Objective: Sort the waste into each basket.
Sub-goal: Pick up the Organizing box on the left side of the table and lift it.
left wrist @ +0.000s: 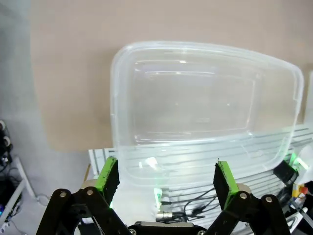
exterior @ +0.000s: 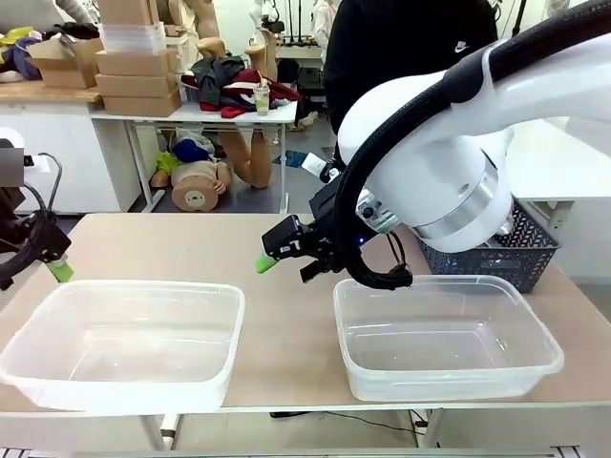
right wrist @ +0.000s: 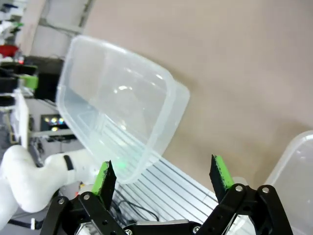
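Note:
Two clear baskets stand side by side on the tan table, the left basket point(exterior: 143, 286) and the right basket point(exterior: 430, 282); both look empty. The waste is out of view. My right gripper point(exterior: 286, 265) hangs open over the table between the baskets, nothing between its green pads. At the table's left edge my left gripper point(exterior: 33, 272) is open beside the left basket. In the left wrist view the open left gripper point(left wrist: 166, 178) looks down on the empty left basket point(left wrist: 115, 98). The right wrist view has the right gripper point(right wrist: 164, 178) open, with the left basket point(right wrist: 171, 107) beyond it.
A dark lattice basket point(exterior: 496, 253) sits at the back right, behind my right arm. A person in black point(exterior: 401, 48) stands at the far side. A corner of the right basket point(right wrist: 293, 171) lies close beside my right gripper. Bare table stretches behind the left basket.

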